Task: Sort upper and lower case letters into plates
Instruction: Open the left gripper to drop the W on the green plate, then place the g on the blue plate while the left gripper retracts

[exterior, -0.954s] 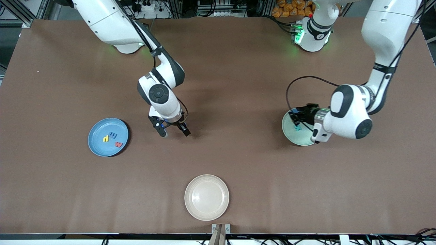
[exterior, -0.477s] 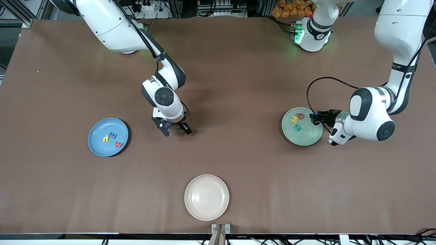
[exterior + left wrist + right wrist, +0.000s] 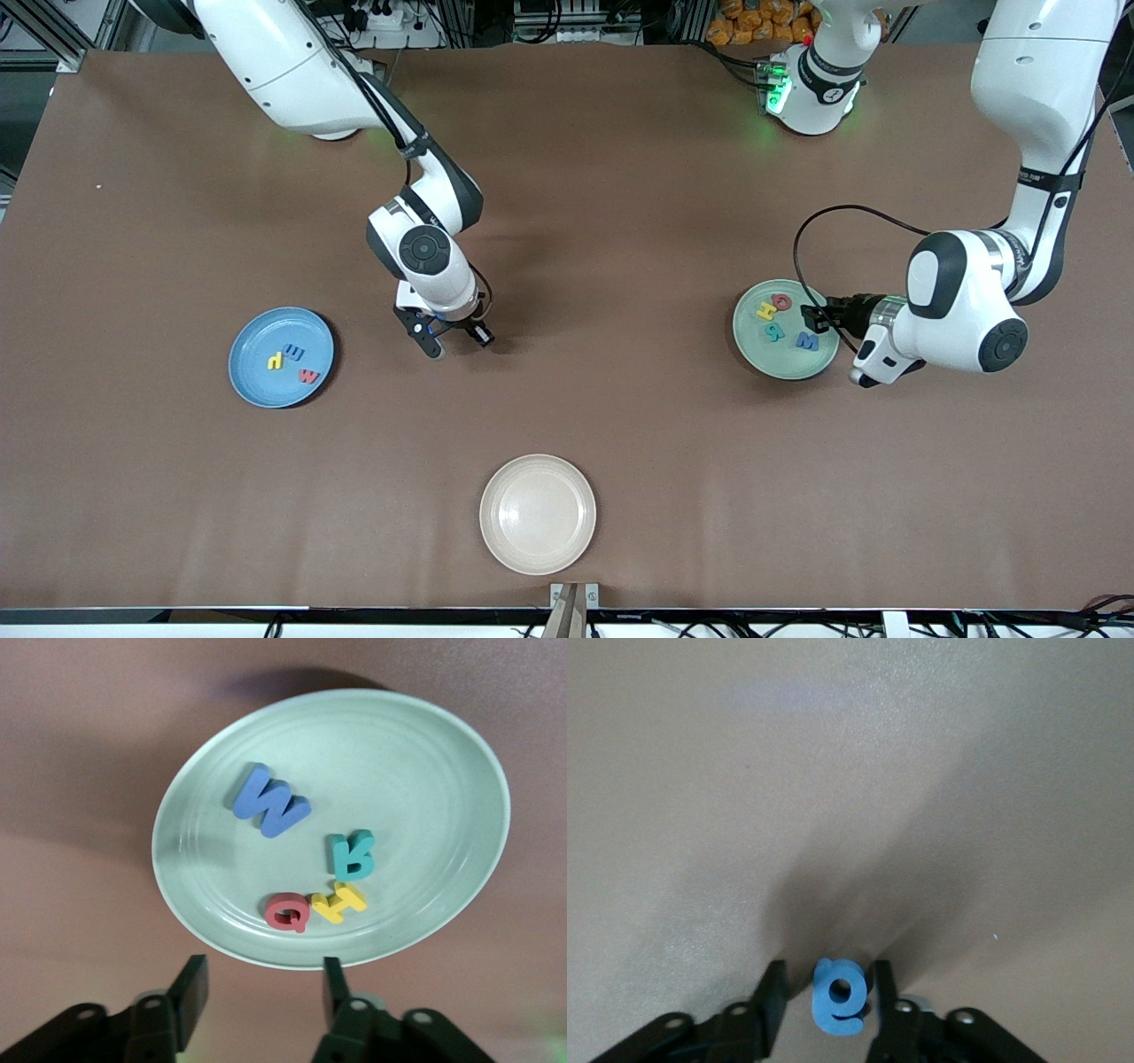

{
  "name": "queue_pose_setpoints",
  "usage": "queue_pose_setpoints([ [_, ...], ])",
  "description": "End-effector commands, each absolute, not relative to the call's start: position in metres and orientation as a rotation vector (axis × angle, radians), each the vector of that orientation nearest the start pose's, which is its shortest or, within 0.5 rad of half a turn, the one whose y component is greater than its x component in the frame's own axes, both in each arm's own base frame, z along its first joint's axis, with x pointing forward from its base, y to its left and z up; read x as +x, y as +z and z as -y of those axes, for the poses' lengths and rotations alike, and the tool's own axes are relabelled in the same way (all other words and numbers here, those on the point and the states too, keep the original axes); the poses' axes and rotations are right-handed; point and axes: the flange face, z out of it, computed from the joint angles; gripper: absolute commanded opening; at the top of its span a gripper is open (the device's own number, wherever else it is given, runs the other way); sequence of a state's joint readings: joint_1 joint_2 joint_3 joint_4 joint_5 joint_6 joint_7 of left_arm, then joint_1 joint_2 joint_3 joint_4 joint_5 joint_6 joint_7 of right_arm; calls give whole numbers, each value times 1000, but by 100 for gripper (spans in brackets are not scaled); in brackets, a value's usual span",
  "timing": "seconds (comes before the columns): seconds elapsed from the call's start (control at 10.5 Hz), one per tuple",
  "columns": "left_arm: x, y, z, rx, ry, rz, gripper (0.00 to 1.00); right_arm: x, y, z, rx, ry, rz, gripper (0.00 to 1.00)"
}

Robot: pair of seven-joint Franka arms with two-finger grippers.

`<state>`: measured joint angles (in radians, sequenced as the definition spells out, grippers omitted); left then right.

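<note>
Left wrist view shows my left gripper [image 3: 261, 992] with its fingers apart and empty, backed off just past the rim of the mint plate [image 3: 461, 753]. A blue W [image 3: 270, 803] now lies there with the teal R [image 3: 353, 856], red Q [image 3: 286, 912] and yellow H [image 3: 339, 902], so that drop is done. My right gripper [image 3: 824, 1001] is closing on the blue e [image 3: 838, 996] at the table; next stop, I judge, is the blue plate [image 3: 244, 354].
</note>
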<state>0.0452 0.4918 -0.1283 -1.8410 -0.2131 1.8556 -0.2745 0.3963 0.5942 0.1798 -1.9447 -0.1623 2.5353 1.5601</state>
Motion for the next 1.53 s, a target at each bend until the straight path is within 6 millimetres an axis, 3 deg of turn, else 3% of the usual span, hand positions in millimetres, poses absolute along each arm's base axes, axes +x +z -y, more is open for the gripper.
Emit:
queue_pose_setpoints([
  [0.0, 588, 241, 72, -3121, 845, 474, 100, 520, 179, -331, -2838, -5, -1343, 0],
  [0.19, 587, 272, 84, -3130, 807, 478, 100, 533, 206, -319, -2803, -43, -1370, 0],
  [0.38, 585, 325, 91, -3164, 723, 421, 100, 551, 241, -284, -2807, -69, -1444, 0],
  [0.48, 586, 358, 88, -3187, 632, 368, 100, 562, 248, -253, -2850, -102, -1480, 0],
  [0.67, 591, 423, 82, -3176, 487, 205, 100, 573, 244, -187, -3013, -169, -1547, 0],
  [0.86, 590, 493, 78, -3212, 301, 129, 100, 586, 234, -104, -3116, -177, -1603, 0],
  [1.05, 579, 557, 81, -3205, 158, 24, 100, 588, 232, -61, -3155, -107, -1571, 0],
  [1.14, 571, 586, 83, -3212, 104, -5, 100, 588, 234, -50, -3173, -90, -1566, 7],
  [1.24, 562, 607, 89, -3206, 106, -28, 100, 590, 240, -39, -3170, -91, -1581, 94],
  [1.34, 547, 638, 97, -3197, 85, -48, 100, 593, 254, -37, -3169, -120, -1558, 100],
  [1.43, 536, 652, 106, -3137, 57, -91, 100, 595, 271, -38, -3190, -135, -1474, 100],
])
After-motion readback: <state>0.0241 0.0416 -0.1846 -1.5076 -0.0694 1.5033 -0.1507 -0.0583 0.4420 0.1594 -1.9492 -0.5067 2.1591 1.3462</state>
